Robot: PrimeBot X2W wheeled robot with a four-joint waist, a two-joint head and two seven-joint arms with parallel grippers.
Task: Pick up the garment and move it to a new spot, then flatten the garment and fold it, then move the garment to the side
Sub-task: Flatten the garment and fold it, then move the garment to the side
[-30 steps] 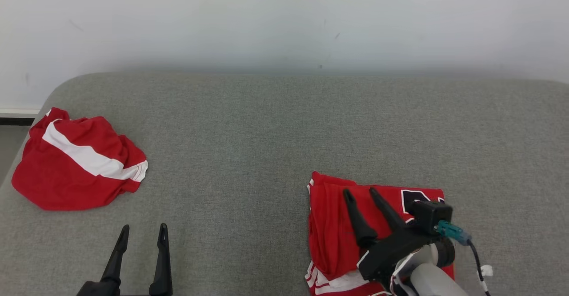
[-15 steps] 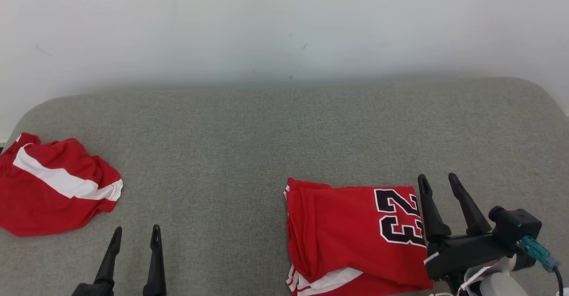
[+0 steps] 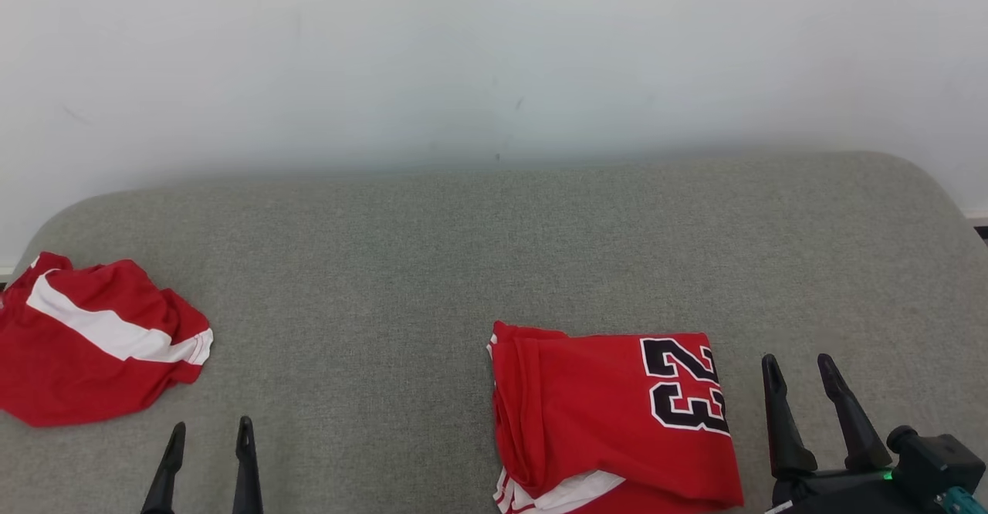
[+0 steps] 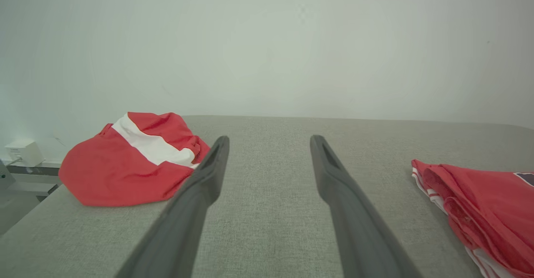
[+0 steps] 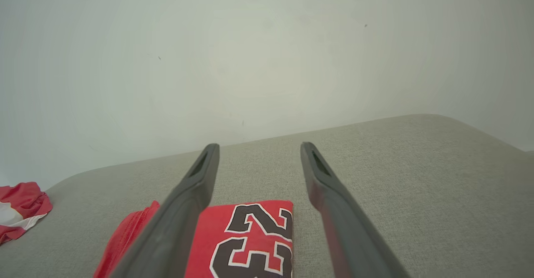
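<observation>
A folded red garment (image 3: pixel 602 414) with a black "23" lies flat on the grey cushioned surface (image 3: pixel 463 251), near the front right. In the head view my right gripper (image 3: pixel 796 360) stands open just to its right, apart from the cloth, with nothing between its fingers. The right wrist view has that gripper (image 5: pixel 259 145) open, with the folded garment (image 5: pixel 246 236) below and between the fingers. My left gripper (image 3: pixel 212 425) is open and empty at the lower left. In the left wrist view it (image 4: pixel 270 138) points over bare cushion, with the folded garment (image 4: pixel 479 198) off to the right.
A second red garment (image 3: pixel 93 344) with a white stripe lies crumpled at the surface's left edge, also visible as a crumpled garment (image 4: pixel 125 165) from the left wrist. A white wall rises behind. A small white box (image 4: pixel 23 152) sits beyond the left edge.
My right gripper has drawn back off the folded garment to its right side, still open. The head camera has shifted, and the left gripper now sits lower in the view.
</observation>
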